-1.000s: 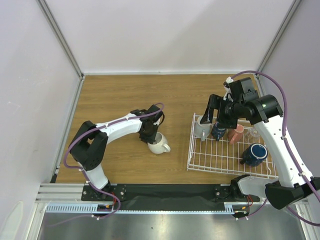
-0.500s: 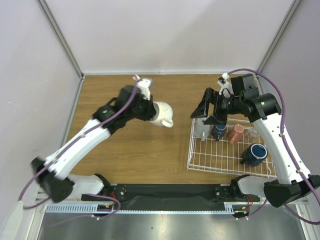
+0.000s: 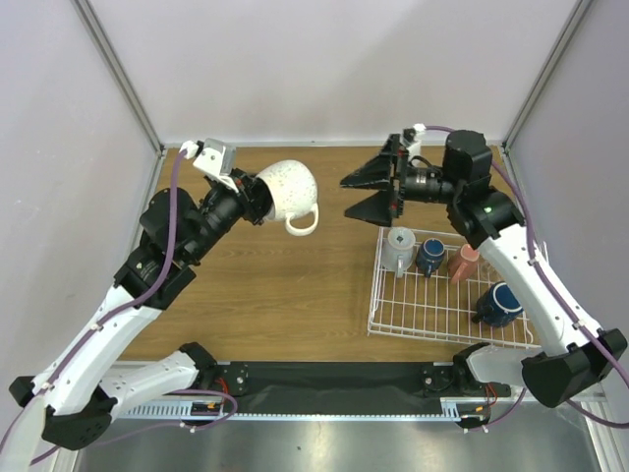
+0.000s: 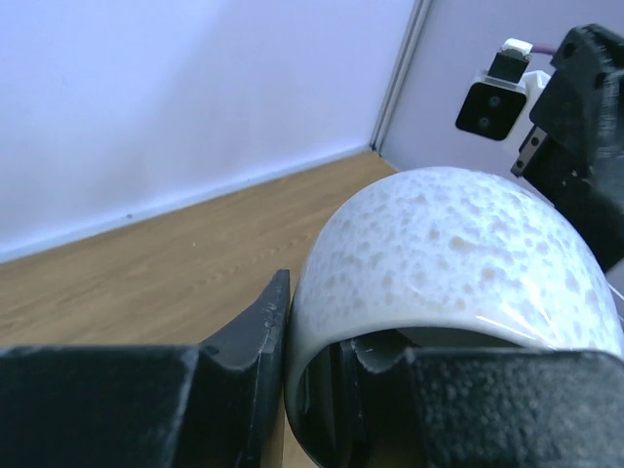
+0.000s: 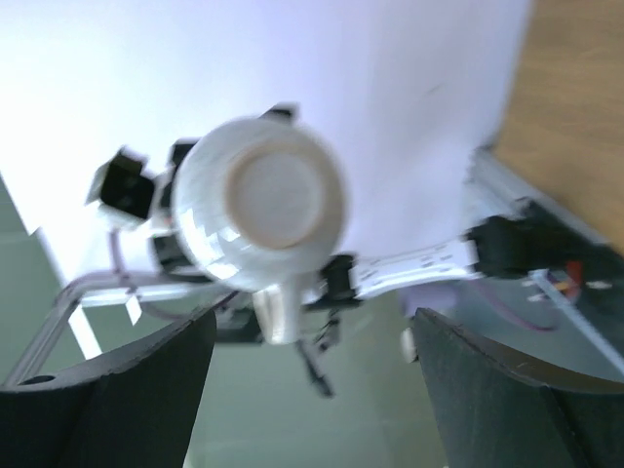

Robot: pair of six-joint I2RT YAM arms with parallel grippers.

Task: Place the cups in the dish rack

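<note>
Lifted off the wooden desk point(image 3: 246, 285) within the last second, the cream-white speckled ceramic mug point(image 3: 287, 192) now hangs in mid-air at upper centre of the overhead view. The left claw point(image 3: 257, 201) pinches its rim, one finger inside. The right claw point(image 3: 346, 199) has risen from the white wire dish rack point(image 3: 423, 307) and faces the mug's base, spread wide. A handover looks likely, with other cups point(image 3: 429, 256) already racked. The right wrist view is blurred; the small clear glass point(image 3: 496, 262) in the rack is barely legible.

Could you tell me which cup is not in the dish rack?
The cream-white speckled mug, held sideways by the left gripper above the wooden table; the other cups sit in the white wire dish rack.
</note>
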